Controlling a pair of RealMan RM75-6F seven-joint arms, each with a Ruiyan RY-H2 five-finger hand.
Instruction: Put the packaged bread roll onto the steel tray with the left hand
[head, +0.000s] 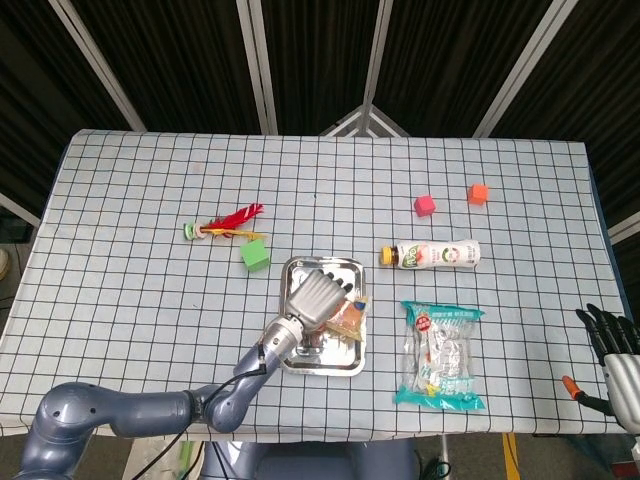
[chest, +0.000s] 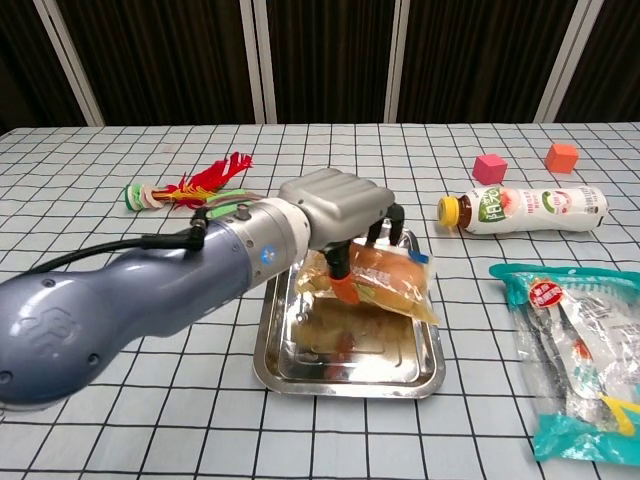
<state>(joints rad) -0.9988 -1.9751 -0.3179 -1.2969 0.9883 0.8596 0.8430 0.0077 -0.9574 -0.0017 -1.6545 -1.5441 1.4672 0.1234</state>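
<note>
My left hand (chest: 335, 215) grips the packaged bread roll (chest: 385, 280), a brown roll in a clear wrapper, and holds it just above the steel tray (chest: 275, 365). In the head view the left hand (head: 315, 295) sits over the tray (head: 293, 268) with the roll (head: 349, 317) showing at its right side. The roll hangs over the tray's right half; whether it touches the tray bottom I cannot tell. My right hand (head: 612, 352) stays at the table's far right edge, holding nothing, fingers apart.
A green cube (head: 255, 254) and a red feather toy (head: 225, 226) lie left of the tray. A drink bottle (chest: 525, 209) lies on its side to the right, with a teal snack packet (chest: 575, 355) in front of it. Pink (chest: 490, 168) and orange (chest: 561, 157) cubes sit behind.
</note>
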